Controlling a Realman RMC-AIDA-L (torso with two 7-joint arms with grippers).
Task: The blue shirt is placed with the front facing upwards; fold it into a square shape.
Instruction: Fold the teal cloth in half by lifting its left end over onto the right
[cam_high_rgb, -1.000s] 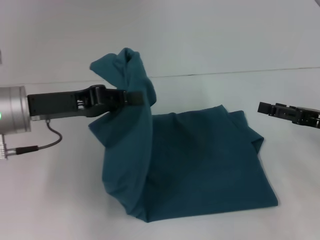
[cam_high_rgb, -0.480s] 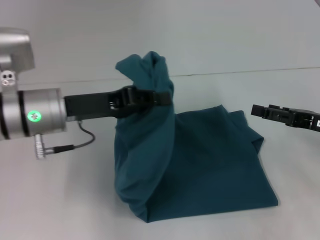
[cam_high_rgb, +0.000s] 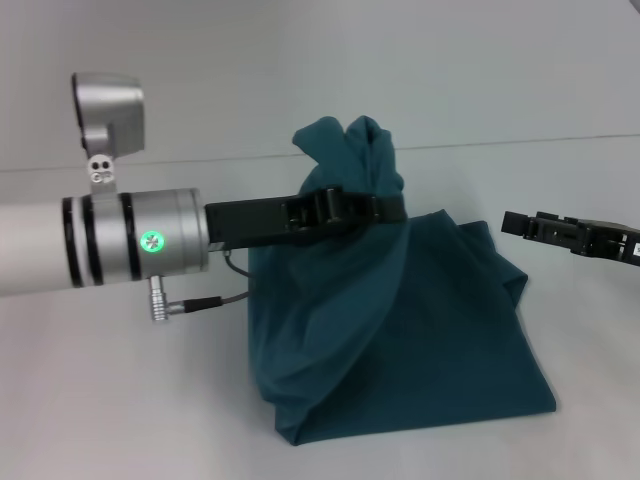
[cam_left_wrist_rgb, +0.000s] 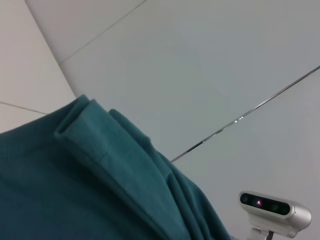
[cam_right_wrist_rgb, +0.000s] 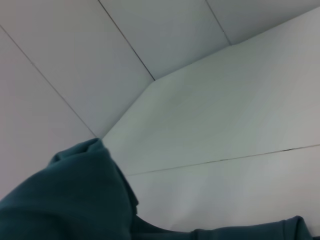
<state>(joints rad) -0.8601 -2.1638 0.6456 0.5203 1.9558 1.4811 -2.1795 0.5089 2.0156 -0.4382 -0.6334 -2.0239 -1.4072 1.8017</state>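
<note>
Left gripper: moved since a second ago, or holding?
Yes. The left gripper, shut on a lifted fold of the blue shirt, has carried it toward the robot's right, over the shirt part lying on the table.

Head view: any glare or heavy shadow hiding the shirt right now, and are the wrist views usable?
Head view: even light, no glare; the blue shirt shows soft fold shading, and the left gripper is slightly blurred. Left wrist view: shirt fills the near corner, hem in focus. Right wrist view: mostly bare wall and table, with soft-edged shirt.
</note>
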